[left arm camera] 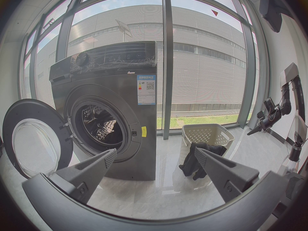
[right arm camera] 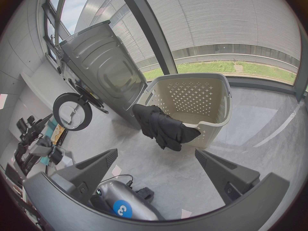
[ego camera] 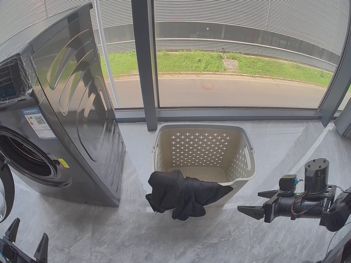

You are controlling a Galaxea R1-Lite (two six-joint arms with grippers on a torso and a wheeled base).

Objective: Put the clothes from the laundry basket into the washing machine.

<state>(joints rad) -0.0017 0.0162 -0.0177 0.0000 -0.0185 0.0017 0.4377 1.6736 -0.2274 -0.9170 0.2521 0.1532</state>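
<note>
Laundry basket [ego camera: 199, 147] — black garment [ego camera: 182, 196] over its rim.

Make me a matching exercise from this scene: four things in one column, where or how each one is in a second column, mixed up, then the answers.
Column one
1. washing machine door
2. black garment
3. laundry basket
4. right gripper

Column two
A. draped over a near rim
B. fingers apart, holding nothing
C. swung open
D. standing on the floor by the window

Pairs: 1-C, 2-A, 3-D, 4-B
</note>
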